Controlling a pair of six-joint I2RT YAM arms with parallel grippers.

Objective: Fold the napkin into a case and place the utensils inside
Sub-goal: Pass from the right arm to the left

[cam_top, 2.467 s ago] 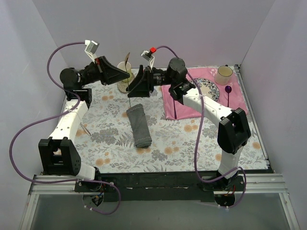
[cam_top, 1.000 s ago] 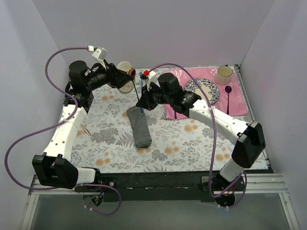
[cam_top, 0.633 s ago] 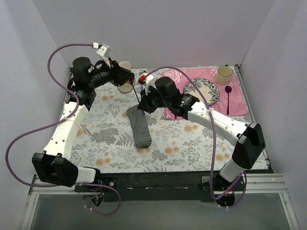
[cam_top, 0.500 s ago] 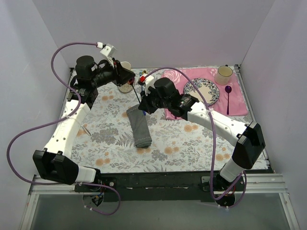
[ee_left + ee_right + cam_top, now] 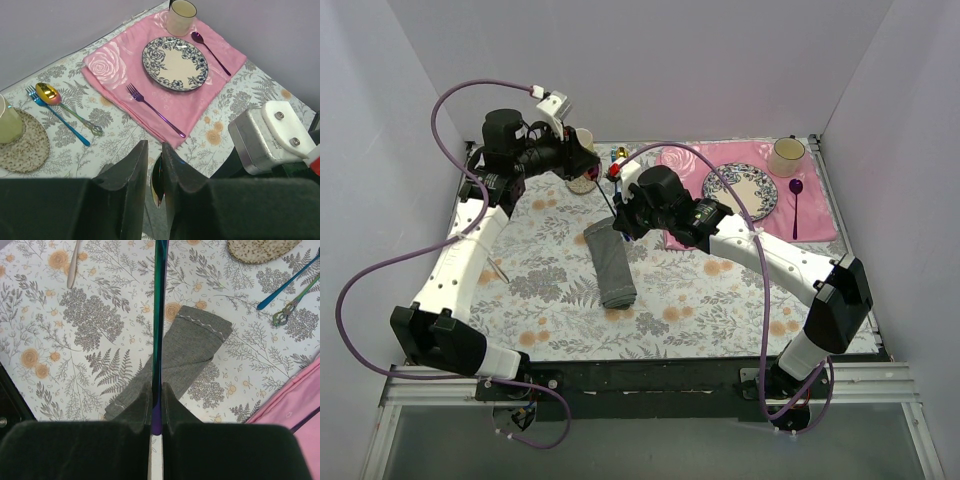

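Observation:
The napkin (image 5: 610, 265) lies folded into a long dark grey strip on the floral cloth, also seen under the right wrist (image 5: 186, 347). The spoon (image 5: 159, 315) hangs slanted above the napkin's far end. My right gripper (image 5: 618, 222) (image 5: 156, 387) is shut on its purple handle end. My left gripper (image 5: 588, 172) (image 5: 154, 147) has its fingers nearly together around the shiny bowl (image 5: 157, 182), seen edge-on. A slim pale utensil (image 5: 499, 268) (image 5: 74, 262) lies left of the napkin; its head is too small to make out.
A pink placemat (image 5: 692, 228) at back right carries a patterned plate (image 5: 740, 187), a cup (image 5: 786, 155), a purple spoon (image 5: 796, 200) and a purple fork (image 5: 155, 110). A blue fork (image 5: 57, 117), a gold-bowled spoon (image 5: 49, 92) and a cup on a woven coaster (image 5: 25, 147) sit at the back.
My left arm came lower and its gripper opened slightly around the spoon's bowl. My right arm brought the spoon slightly right and lower over the napkin's far end.

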